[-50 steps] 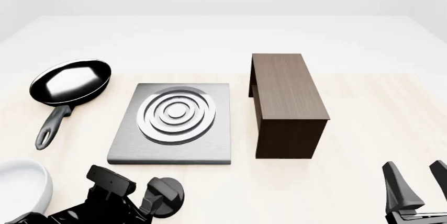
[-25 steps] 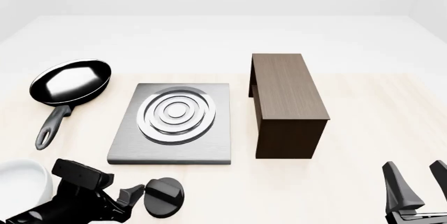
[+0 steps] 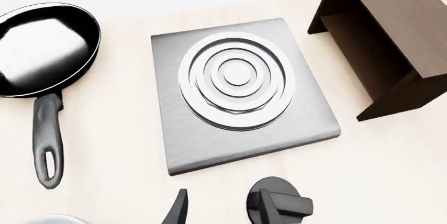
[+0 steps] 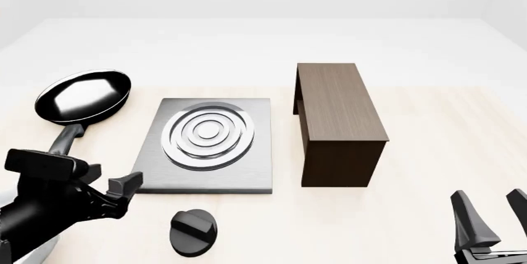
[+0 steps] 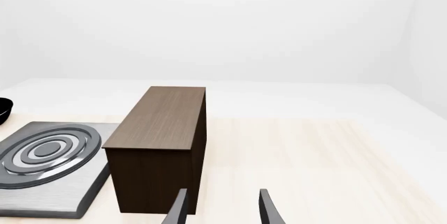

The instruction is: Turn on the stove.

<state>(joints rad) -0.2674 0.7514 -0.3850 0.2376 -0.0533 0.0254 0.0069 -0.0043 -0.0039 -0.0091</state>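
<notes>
The stove is a flat grey slab [image 4: 251, 171] with silver rings; it also shows in the left wrist view [image 3: 307, 122] and the right wrist view [image 5: 70, 203]. Its small black knob [image 4: 192, 232] lies on the table just in front of the slab, ridge up. My left gripper [image 4: 108, 179] is open and empty, to the left of the knob and apart from it, near the slab's front left corner. In the left wrist view the knob [image 3: 283, 205] sits just behind one fingertip [image 3: 178, 211]'s partner. My right gripper [image 4: 492, 218] is open and empty at the front right.
A black frying pan [image 4: 82, 94] lies left of the stove, handle toward me. A tall dark-brown wooden cabinet [image 4: 337, 122] stands right of the stove. A white bowl [image 4: 29, 253] is partly hidden under my left arm at the front left.
My left gripper has let go of the knob and drawn back to the left and upward. The knob now stands free. The right arm has not moved.
</notes>
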